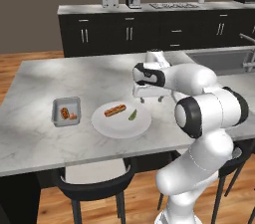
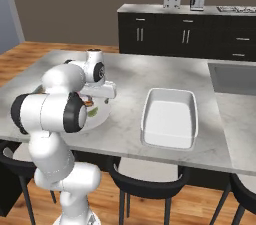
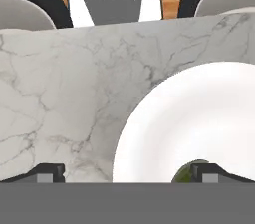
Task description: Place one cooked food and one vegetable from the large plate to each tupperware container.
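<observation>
Your gripper [image 1: 151, 99] hangs with its fingers [image 3: 47, 173] spread wide and nothing between them, above the counter [image 1: 60, 76] at the plate [image 1: 121, 121]'s far right edge. In the hand view, one fingertip sits over bare marble, the other over the plate beside a green vegetable [image 3: 185, 172]. On the plate you have a browned sausage-like piece [image 1: 115, 110] lying left of the vegetable, the two apart. The grey tray [image 1: 66, 111] stands well left of the plate with reddish-brown food [image 1: 67, 114] inside. The white tray [image 2: 169, 117] sits to your right with nothing in it, bare marble between it and the plate. Black stools [image 1: 94, 184] line the near edge.
</observation>
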Motion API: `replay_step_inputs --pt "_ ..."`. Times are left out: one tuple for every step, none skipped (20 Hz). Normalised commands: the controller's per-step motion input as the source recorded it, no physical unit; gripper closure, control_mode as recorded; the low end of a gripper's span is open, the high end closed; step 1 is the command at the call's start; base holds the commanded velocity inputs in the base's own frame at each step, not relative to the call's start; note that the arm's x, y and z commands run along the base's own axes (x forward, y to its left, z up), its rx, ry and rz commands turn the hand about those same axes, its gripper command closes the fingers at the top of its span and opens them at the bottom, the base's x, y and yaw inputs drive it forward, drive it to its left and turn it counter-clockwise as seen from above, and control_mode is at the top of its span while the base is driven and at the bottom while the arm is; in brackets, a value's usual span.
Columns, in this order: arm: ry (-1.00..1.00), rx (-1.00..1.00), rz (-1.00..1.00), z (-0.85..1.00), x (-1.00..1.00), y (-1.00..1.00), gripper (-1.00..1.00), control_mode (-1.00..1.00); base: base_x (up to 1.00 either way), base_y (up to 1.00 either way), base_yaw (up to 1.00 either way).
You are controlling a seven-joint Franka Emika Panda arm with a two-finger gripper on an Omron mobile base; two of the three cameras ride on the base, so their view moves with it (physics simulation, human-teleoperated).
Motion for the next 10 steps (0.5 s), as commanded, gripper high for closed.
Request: replay_step_inputs --pt "0.00 0.00 -0.30 -0.33 0.96 0.76 -1.00 -1.00 0.00 0.00 0.00" --pt "0.02 0.00 -0.29 -0.32 0.91 0.66 -1.00 -1.00 0.00 0.00 0.00" --pt "0.01 0.00 -0.30 -0.34 0.75 0.71 -1.00 -1.00 0.00 0.00 0.00" --pt "0.00 0.00 -0.29 -0.36 0.65 0.75 -1.00 -1.00 0.00 0.00 0.00" --pt "0.00 0.00 -0.23 -0.36 0.49 0.77 -1.00 -1.00 0.00 0.00 0.00" --pt "0.00 0.00 -0.16 -0.53 0.49 0.54 -1.00 -1.00 0.00 0.00 0.00" --pt "0.00 0.00 -0.15 -0.71 0.32 0.24 -1.00 -1.00 0.00 0.00 0.00" --pt "-0.02 0.00 -0.15 -0.79 0.17 0.19 -1.00 -1.00 0.00 0.00 0.00" --pt "-0.04 0.00 -0.08 -0.63 0.08 0.00 -1.00 -1.00 0.00 0.00 0.00" --pt "0.00 0.00 -0.05 -0.49 0.08 0.00 -1.00 -1.00 0.00 0.00 0.00"
